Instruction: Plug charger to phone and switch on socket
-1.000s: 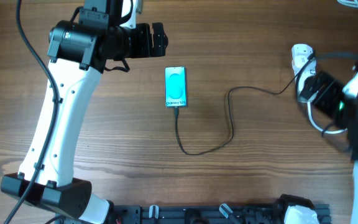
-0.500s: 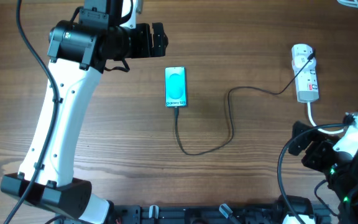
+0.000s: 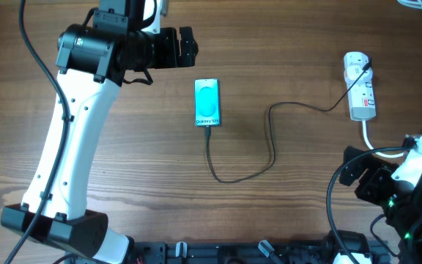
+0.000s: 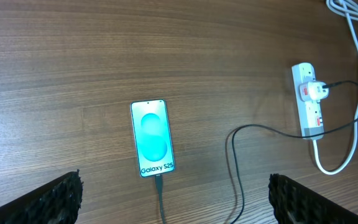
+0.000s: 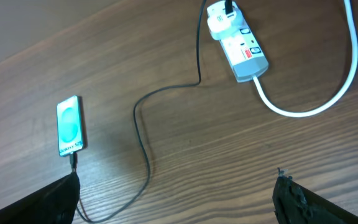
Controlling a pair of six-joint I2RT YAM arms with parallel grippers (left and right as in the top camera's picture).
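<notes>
Turquoise-screened phone [image 3: 206, 102] is shown centrally, charger [image 3: 269, 139] seated at its 6 o'clock end, socket [image 3: 360, 88] at 3 o'clock. Left gripper [image 3: 190, 45] and right gripper [image 3: 349, 167] are held open, empty; the charger's looped slack may be snagged, unseating its tip.

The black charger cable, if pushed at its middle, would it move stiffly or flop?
Probably floppy: the charger cable lies in loose curves. It looks thin, so likely light. A hard pull might shift the phone, where its tip sits.

Phone [image 3: 206, 103] centre; socket [image 3: 360, 86] far right; charger [image 3: 270, 128] slack between them.
</notes>
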